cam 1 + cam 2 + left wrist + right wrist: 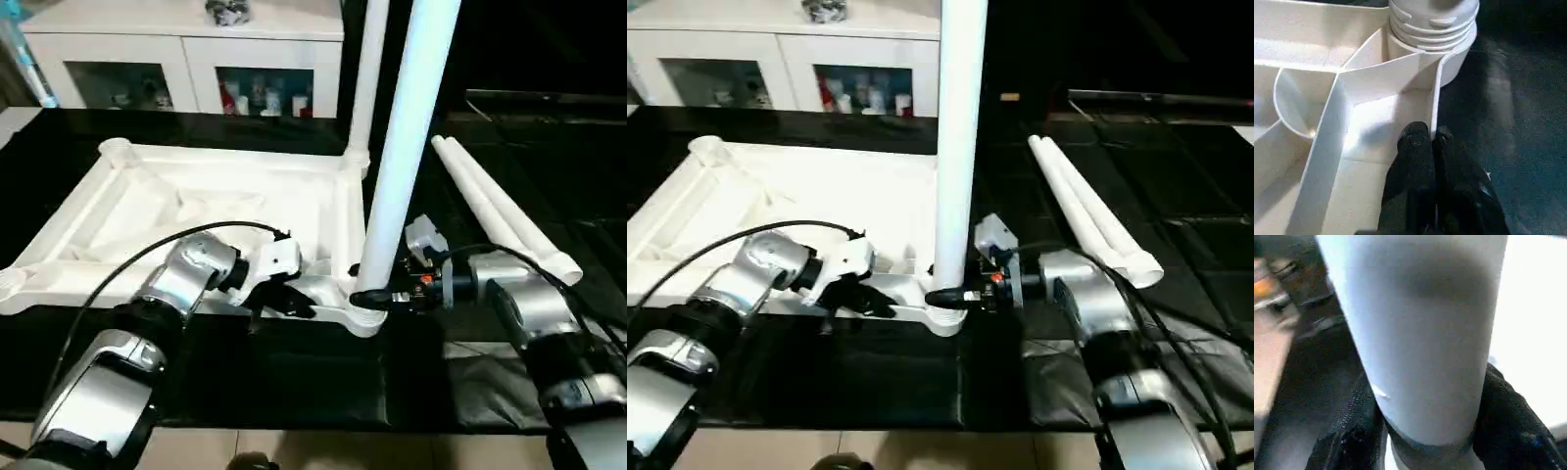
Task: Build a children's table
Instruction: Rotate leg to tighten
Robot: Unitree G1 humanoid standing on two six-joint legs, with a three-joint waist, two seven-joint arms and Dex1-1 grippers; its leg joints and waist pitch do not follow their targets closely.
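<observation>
Left silver forearm reaching forward and inward, its black two-fingered left gripper (1432, 142) pinching shut on a thin white plastic rim, right silver forearm angling inward, black two-fingered right gripper (1425, 431) clasping a white tapered round leg (407, 147) near its base

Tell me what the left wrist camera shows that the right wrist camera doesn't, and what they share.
Left wrist view: the left gripper, fingers shut, clamped on a thin wall of the upside-down table top, plus the ribbed inside, a round pocket, and the threaded end of the upright leg sitting in its corner socket.

Right wrist view: the right gripper with a black finger on either side of that leg's smooth shaft, close up.

Shared: the same upright white leg and the dark work surface under the table.
</observation>
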